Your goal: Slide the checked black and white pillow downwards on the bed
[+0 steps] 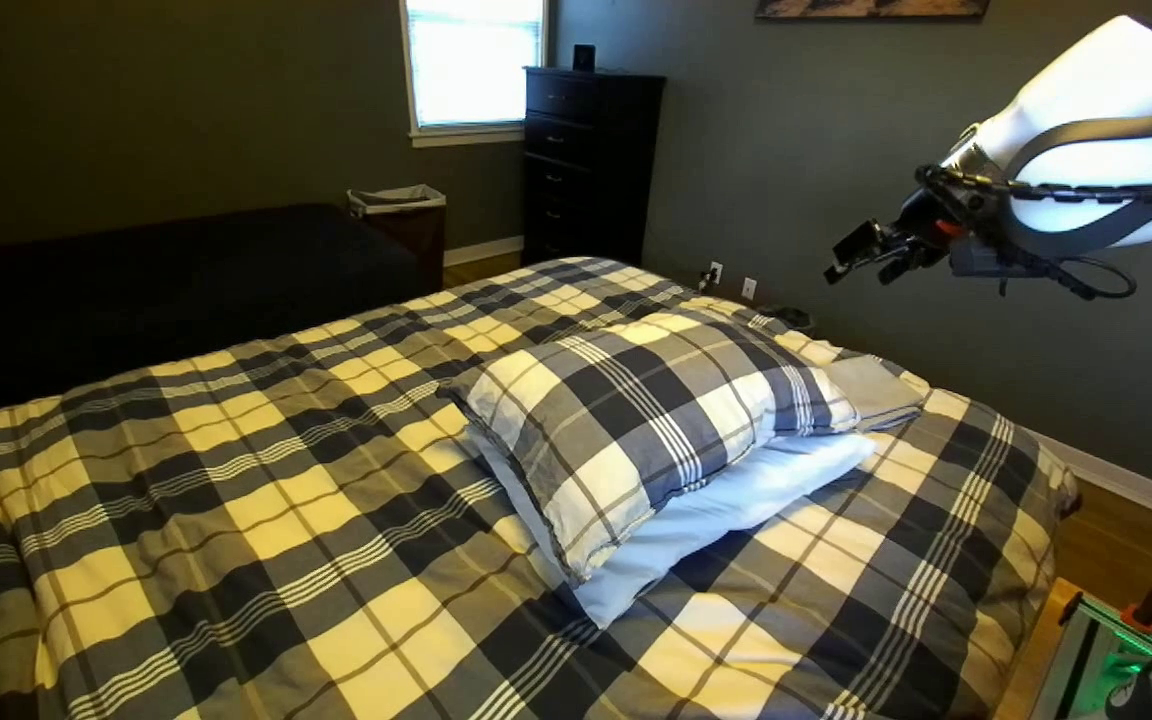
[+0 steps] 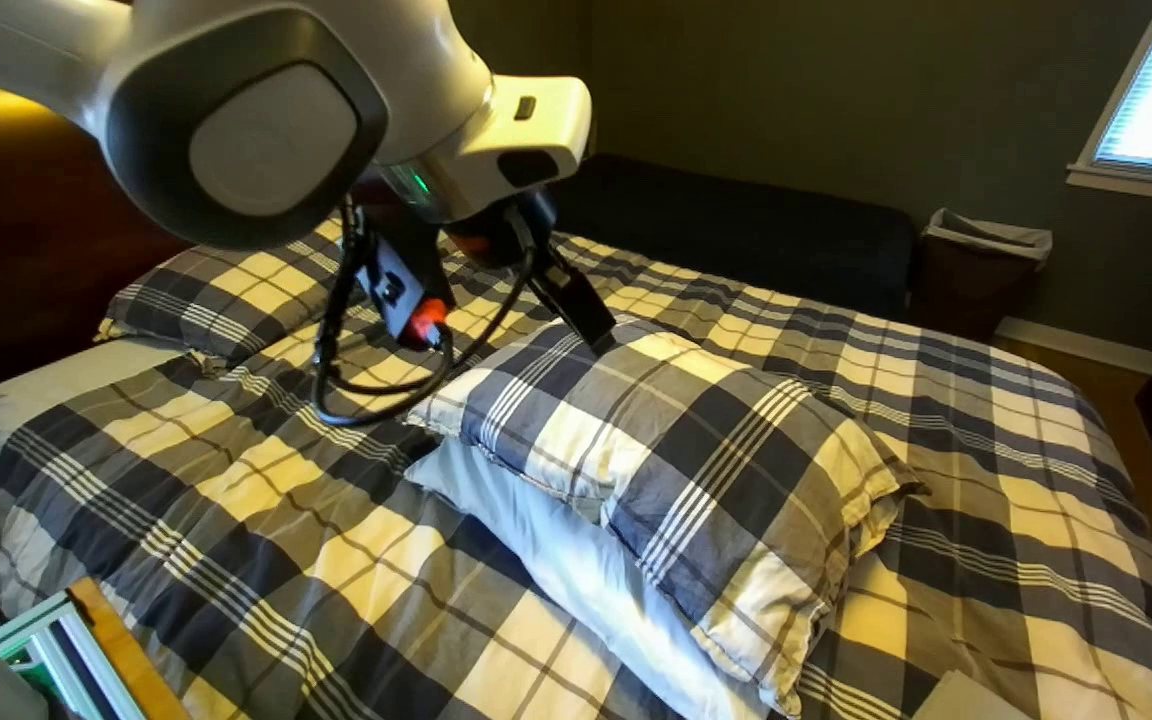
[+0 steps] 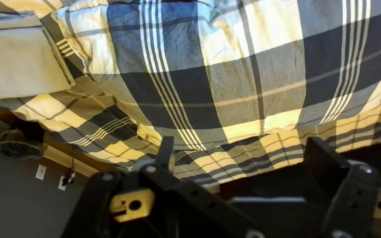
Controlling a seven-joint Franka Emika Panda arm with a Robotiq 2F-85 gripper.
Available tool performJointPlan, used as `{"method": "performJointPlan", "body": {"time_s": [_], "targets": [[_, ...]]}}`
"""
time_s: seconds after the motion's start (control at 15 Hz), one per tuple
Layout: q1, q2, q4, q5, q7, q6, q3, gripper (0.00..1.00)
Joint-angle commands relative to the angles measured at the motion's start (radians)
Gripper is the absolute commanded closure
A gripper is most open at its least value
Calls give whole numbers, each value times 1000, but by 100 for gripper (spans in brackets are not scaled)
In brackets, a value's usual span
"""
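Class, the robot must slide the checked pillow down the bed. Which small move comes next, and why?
I would probably lower the open gripper toward the checked pillow: in an exterior view the gripper hangs clear of the pillow, and the wrist view shows it holding no cloth. Going gently seems wise, as the checked pillow lies on a white pillow that might shift too.

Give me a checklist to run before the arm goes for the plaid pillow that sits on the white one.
1. Pincer open: ok, jaws wide apart.
2. Pincer touching plaid pillow: not ok, it hangs above, apart.
3. Nothing between plaid pillow and bed: not ok, white pillow lies there.
4. Way toward the bed's foot clear: not ok, folded cloth lies near and may obstruct.
5. Slide won't drag white pillow along: cannot tell.
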Motion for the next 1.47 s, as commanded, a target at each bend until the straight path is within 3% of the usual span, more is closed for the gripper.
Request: {"method": "performJointPlan", "body": {"time_s": [0.0, 0.73, 0.87, 1.0, 1.07, 1.33, 1.4], "targets": [[-23, 13, 2, 44, -40, 8, 17, 0], [-30, 7, 3, 40, -38, 8, 37, 0], [-77, 12, -4, 3, -18, 36, 68, 0], [-22, 56, 6, 53, -76, 18, 14, 0], [-31, 87, 14, 50, -76, 14, 20, 0], [37, 193, 29, 98, -179, 64, -35, 0], [136, 217, -7, 155, -278, 129, -86, 0]]}}
